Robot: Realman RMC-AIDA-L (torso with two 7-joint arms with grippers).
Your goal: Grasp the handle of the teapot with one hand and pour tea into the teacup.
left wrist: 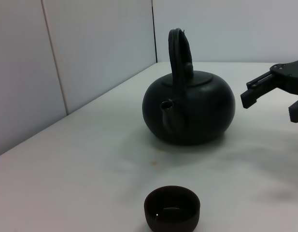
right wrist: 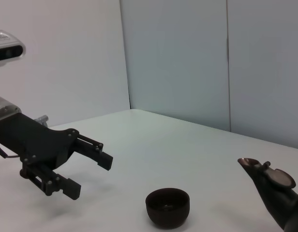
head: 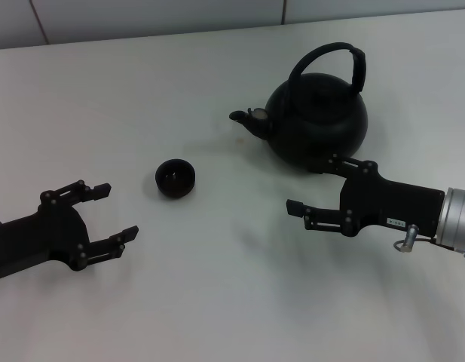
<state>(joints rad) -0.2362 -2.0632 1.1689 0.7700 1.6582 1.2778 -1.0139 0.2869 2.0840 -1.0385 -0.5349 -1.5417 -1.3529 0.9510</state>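
Matte black teapot [head: 320,121] — round, arched handle [head: 331,62].

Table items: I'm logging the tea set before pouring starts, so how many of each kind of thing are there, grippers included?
Round matte black teapot with arched handle: 1
Tiny dark handleless bowl-shaped teacup: 1
Black robot grippers, both open and empty: 2, left gripper, right gripper
Total: 4
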